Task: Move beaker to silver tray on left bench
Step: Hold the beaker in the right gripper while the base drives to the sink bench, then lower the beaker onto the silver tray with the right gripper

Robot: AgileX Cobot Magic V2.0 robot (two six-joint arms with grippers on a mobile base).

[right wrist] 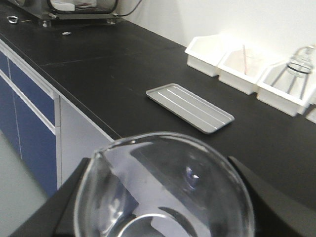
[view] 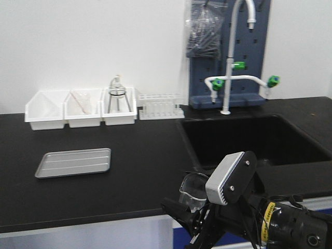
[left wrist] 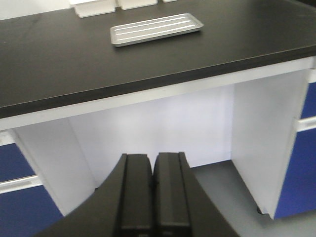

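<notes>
Right gripper point(right wrist: 170, 207) clamped on beaker point(right wrist: 148, 163); left gripper point(left wrist: 153, 162) pressed closed, empty; silver tray point(view: 73, 162) flat on tabletop point(view: 140, 171), well apart.

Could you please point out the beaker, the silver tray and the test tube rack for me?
beaker point(right wrist: 163, 190): right wrist view, on the inner glass below the rim.
silver tray point(view: 73, 162): front view, on its bare ribbed floor.
test tube rack point(view: 161, 107): front view, on the row of tubes.

Matte black counter point(view: 129, 176), silvery-grey rectangular metal tray point(view: 73, 162) striped with lengthwise ribs, plain white plastic bins point(view: 49, 116) behind the tray, clear colourless glass beaker point(right wrist: 163, 187), black left tool point(left wrist: 153, 163), white tap point(view: 228, 88) with green knobs and dark blue pegboard point(view: 262, 46) well right of the tray
</notes>
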